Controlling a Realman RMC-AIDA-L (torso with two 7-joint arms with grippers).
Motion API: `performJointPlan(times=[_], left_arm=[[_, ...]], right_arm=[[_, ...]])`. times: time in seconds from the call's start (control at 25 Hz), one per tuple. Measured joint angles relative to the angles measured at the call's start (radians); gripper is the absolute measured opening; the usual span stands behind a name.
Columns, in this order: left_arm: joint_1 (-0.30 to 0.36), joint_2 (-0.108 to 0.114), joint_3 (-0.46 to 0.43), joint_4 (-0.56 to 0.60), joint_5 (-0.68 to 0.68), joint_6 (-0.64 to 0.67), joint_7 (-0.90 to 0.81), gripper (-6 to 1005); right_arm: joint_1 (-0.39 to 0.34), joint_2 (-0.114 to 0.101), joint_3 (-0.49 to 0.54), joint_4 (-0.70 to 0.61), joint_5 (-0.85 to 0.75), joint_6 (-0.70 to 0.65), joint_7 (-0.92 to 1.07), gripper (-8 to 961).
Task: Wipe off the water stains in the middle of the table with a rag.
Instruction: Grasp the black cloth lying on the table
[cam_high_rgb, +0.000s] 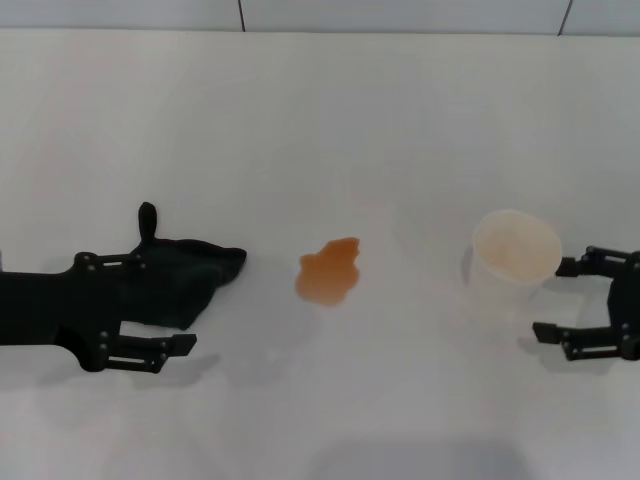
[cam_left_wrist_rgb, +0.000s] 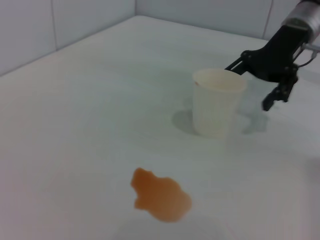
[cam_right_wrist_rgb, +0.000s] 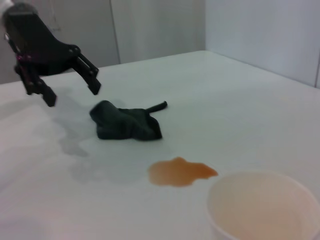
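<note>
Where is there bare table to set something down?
The far table behind the rag, water stains and cup is bare, as is the near strip. The middle row is crowded: left gripper over the rag, right gripper beside the cup.

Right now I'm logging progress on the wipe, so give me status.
Left gripper open above the rag, not gripping. Right gripper open beside the cup. Water stains unwiped on the table. Nothing between rag and stains.
</note>
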Motion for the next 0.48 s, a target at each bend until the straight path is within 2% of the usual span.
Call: performJointPlan(times=[0.24, 0.48], left_arm=[[0.010, 0.002, -0.035, 0.016, -0.001, 0.004, -0.011, 842], [0.010, 0.029, -0.037, 0.023, 0.005, 0.005, -0.049, 842]], right_arm=[[0.018, 0.002, 0.061, -0.161, -0.078, -0.108, 0.141, 875], [0.064, 0.002, 0.065, -0.306, -0.177, -0.195, 0.306, 874]])
